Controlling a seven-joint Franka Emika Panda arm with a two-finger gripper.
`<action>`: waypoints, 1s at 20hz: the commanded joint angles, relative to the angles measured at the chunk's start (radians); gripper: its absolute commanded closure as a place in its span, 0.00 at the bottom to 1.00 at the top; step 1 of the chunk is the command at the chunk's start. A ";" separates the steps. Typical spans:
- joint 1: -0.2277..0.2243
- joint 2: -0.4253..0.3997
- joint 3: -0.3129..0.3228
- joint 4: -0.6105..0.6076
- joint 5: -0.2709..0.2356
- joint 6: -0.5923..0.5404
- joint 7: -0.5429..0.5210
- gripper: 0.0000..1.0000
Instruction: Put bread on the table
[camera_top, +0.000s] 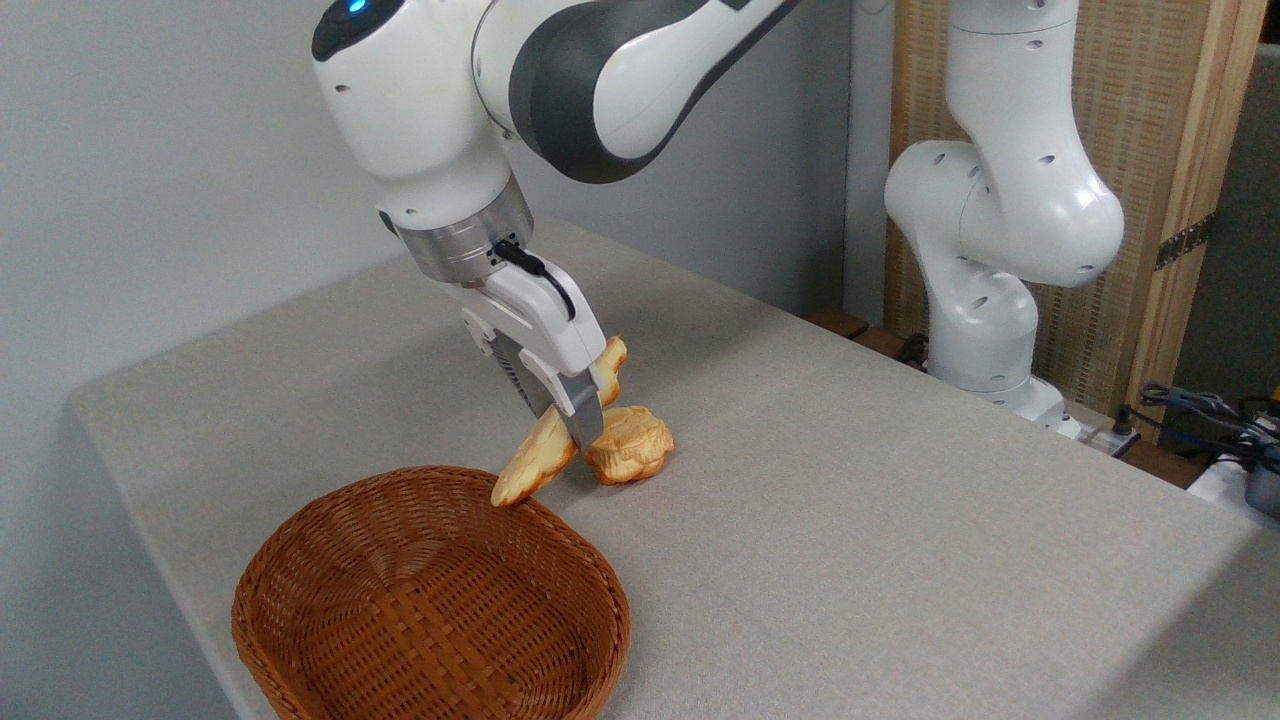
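From my remote view the end effector (578, 425) is opening at the bread (545, 450), letting go of it around its middle with the fingers moving apart. The loaf is tilted, upper pointed end up behind the white gripper body near its right edge, lower pointed end hanging down to the left. That lower tip sits right at the far rim of the basket (430, 600); I can't tell whether it touches the rim or just hovers over it. The loaf looks lifted off the desk (900, 520), not lying flat on it, though its underside is partly hidden by the fingers. Just right of the fingers there's a small round bun (632, 445) resting on the grey-beige cloth, very close to the loaf, contact unclear. The basket is brown wicker, sits at the front left of the desk, nothing visible inside it. The arm (560, 80) comes in from the top, wrist angled down and to the right. The robot base (990, 250) stands off the far right edge of the desk, in front of a woven panel (1150, 120). Some cables (1210, 410) lie at the far right.
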 joint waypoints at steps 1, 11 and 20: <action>-0.006 -0.004 -0.012 0.000 -0.006 -0.013 0.022 0.00; -0.004 -0.046 -0.030 0.009 -0.007 -0.015 0.019 0.00; -0.003 -0.073 -0.064 0.012 -0.009 -0.049 0.017 0.00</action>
